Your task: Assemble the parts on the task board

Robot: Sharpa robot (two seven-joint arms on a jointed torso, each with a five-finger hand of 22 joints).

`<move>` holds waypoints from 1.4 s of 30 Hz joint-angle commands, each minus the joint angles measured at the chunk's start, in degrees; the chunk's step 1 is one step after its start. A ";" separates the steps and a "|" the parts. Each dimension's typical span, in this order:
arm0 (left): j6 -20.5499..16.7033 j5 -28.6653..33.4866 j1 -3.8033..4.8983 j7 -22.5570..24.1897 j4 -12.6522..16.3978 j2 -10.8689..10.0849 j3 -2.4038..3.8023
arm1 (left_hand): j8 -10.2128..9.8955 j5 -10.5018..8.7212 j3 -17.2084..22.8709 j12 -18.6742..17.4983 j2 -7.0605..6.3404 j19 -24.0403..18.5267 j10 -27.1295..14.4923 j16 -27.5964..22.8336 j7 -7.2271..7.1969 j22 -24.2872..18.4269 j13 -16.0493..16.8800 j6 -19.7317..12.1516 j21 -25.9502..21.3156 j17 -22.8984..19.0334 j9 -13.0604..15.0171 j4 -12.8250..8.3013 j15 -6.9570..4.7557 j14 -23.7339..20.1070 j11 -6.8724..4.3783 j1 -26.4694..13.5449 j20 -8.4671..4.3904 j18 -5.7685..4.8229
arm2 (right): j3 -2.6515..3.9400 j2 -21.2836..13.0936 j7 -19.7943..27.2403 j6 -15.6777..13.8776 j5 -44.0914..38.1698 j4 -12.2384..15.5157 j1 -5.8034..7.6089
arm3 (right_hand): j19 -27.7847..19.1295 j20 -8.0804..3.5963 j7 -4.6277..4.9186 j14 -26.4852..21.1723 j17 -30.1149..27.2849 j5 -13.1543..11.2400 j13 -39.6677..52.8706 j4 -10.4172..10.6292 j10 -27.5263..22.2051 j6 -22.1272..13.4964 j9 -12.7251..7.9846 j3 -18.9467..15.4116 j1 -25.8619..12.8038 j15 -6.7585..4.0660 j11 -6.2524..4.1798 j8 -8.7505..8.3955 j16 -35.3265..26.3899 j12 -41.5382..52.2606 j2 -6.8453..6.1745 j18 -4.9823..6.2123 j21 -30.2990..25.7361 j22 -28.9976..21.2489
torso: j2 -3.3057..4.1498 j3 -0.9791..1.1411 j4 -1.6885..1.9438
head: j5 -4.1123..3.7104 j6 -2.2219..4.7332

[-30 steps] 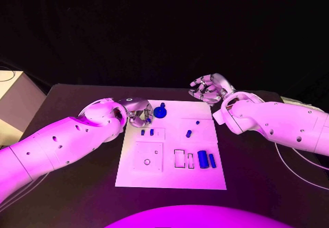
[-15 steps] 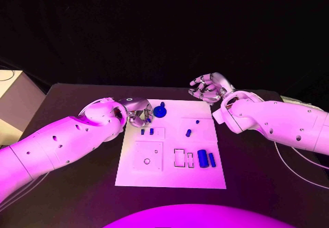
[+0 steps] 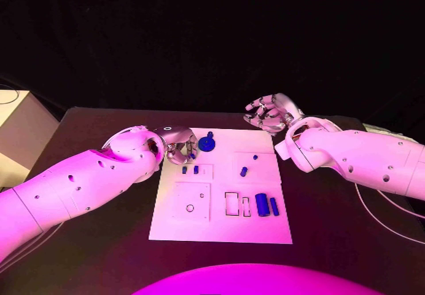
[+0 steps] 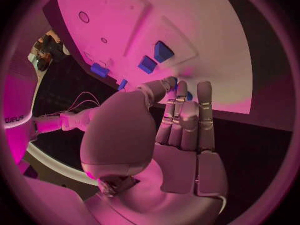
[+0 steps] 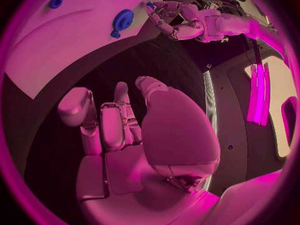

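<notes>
Task board (image 3: 222, 230): white plate flat in the middle of the black desk (image 3: 97, 258), long side running away from the robot.

Parts on it, head view:
- blue round disc part (image 3: 207, 145) at the far edge, small blue peg (image 3: 210, 134) just beyond it
- two small blue pegs (image 3: 190, 171) in the outlined square on the left half
- two more small blue pieces (image 3: 249, 166) on the right half, one nearer the far edge, one nearer the middle
- thick blue cylinder (image 3: 262, 204) lying flat near the right edge, thinner blue bar (image 3: 274, 208) just beside it on the outer side
- empty outlined slots (image 3: 237, 205) left of the cylinder; square outline with a small ring hole (image 3: 190, 209) on the near-left part

Left hand (image 3: 180, 146): over the board's far-left corner, just beside the disc part. Fingers curled in close together; left wrist view shows them side by side, with the thumb (image 4: 157, 88) angled across near their tips. A bit of blue shows at the fingertips there, but can't tell whether it's held or just lying on the board behind them.

Right hand (image 3: 268, 115): off the board, above the desk past the far-right corner, well apart from all parts. Palm faces the camera, fingers bent in loosely, nothing in them. Right wrist view (image 5: 119, 135) agrees: fingers together, thumb alongside, empty.
</notes>
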 commanded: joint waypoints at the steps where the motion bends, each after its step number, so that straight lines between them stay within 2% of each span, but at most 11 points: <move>1: 0.93 -0.44 -0.03 -0.23 0.11 0.10 -0.04 | 0.20 0.03 -0.36 -0.25 0.31 0.08 0.40 0.19 -0.11 -0.03 0.04 0.41 0.12 0.04 0.10 -0.02 0.01 0.47 0.09 -0.26 0.12 -0.03 | 0.01 0.04 0.45 0.42 -0.56 0.03 -0.03 | 0.30 0.10 -0.08 -0.04 0.06 0.20 -0.06 -0.01 0.11 0.37 0.07 0.45 -0.39 -0.24 -0.41 0.26 -0.13 -0.23 -0.32 1.05 -0.07 -0.03 | 0.00 -0.04 -0.01 | 0.01 -0.06; 17: 1.24 -0.97 -0.11 -0.07 -0.10 0.62 -0.43 | 0.04 -0.07 -1.14 -0.32 0.11 0.01 0.81 0.28 -0.26 -0.25 0.49 0.59 -0.09 0.14 0.33 0.13 -0.06 0.51 -0.06 -0.59 0.06 -0.02 | 0.01 0.01 0.37 0.55 -0.56 0.06 -0.03 | 0.30 0.10 -0.08 -0.04 0.06 0.20 -0.06 -0.01 0.11 0.37 0.07 0.45 -0.39 -0.24 -0.41 0.26 -0.13 -0.23 -0.32 1.05 -0.07 -0.03 | 0.03 -0.02 -0.04 | -0.11 -0.32; 32: 1.63 -1.93 -0.22 -0.48 0.10 0.35 -0.53 | -0.27 -0.10 -2.80 2.67 0.42 0.07 -0.41 0.87 -0.61 -0.51 3.13 1.16 -0.50 0.88 0.79 0.00 -0.39 0.52 -0.49 -0.21 -0.23 -0.05 | 0.01 -0.01 0.19 0.68 -0.59 0.00 -0.04 | 0.39 0.05 -0.10 0.01 0.13 0.36 -0.46 -0.11 0.17 0.33 0.11 1.03 -0.74 -0.27 -0.45 0.36 -0.21 -0.24 -0.58 1.05 -0.21 -0.07 | -0.01 -0.01 0.00 | -0.22 -0.47; 42: 0.54 -1.73 -0.23 -0.44 0.28 0.12 -0.53 | -1.85 -0.07 -3.10 4.52 0.28 -0.21 -3.80 0.84 -0.14 -0.78 4.93 -0.53 -0.84 -0.22 0.50 0.15 0.06 -0.47 0.10 -0.15 -0.13 -0.07 | 0.01 -0.15 0.35 0.46 -1.83 -0.01 -0.05 | 0.38 0.05 -0.11 -0.02 0.04 0.37 -0.55 -0.11 0.18 0.32 0.12 1.15 -0.84 -0.27 -0.45 0.39 -0.32 -0.24 -0.64 1.07 -0.37 -0.16 | -0.01 -0.10 -0.02 | -0.22 -0.49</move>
